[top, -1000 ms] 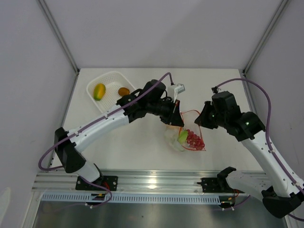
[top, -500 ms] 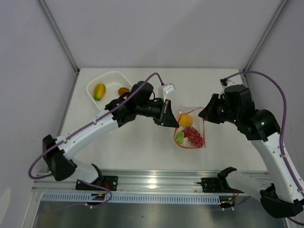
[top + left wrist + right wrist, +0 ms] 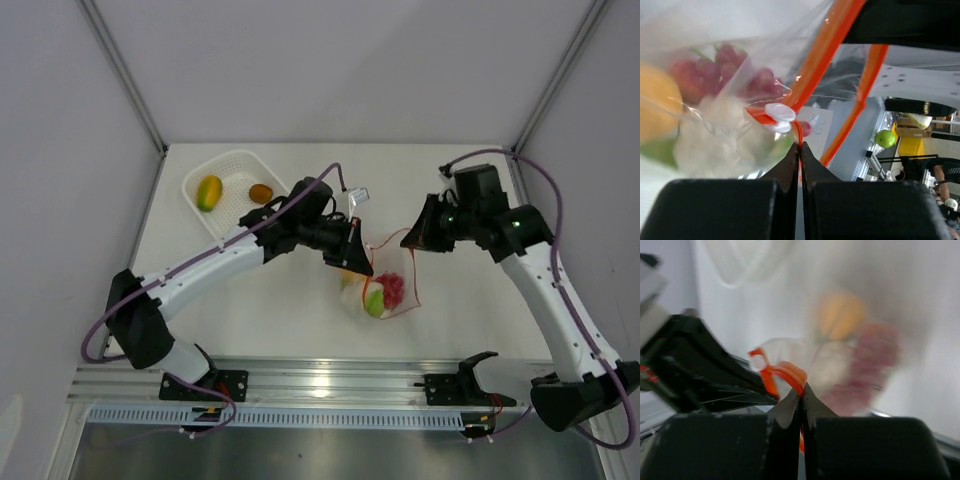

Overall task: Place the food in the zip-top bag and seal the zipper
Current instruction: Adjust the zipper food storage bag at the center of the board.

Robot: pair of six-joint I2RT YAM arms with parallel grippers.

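Observation:
The clear zip-top bag [image 3: 385, 290] hangs between my two grippers above the table, its mouth upward. Inside it lie food pieces: a red grape cluster [image 3: 394, 287], a green-and-white piece [image 3: 375, 303] and an orange [image 3: 655, 107]. My left gripper [image 3: 358, 266] is shut on the red-orange zipper [image 3: 390, 236] at the bag's left end, beside the white slider [image 3: 780, 112]. My right gripper [image 3: 413, 246] is shut on the same strip [image 3: 790, 374] at the right end. A yellow-green mango [image 3: 209, 192] and a brown piece [image 3: 261, 193] lie in the basket.
The white mesh basket [image 3: 232, 155] stands at the table's back left, behind the left arm. Grey walls close the table on three sides, and an aluminium rail runs along its near edge.
The bag now hangs narrower. My right gripper has swung back left toward the left one, and the food has slid to the bag's bottom.

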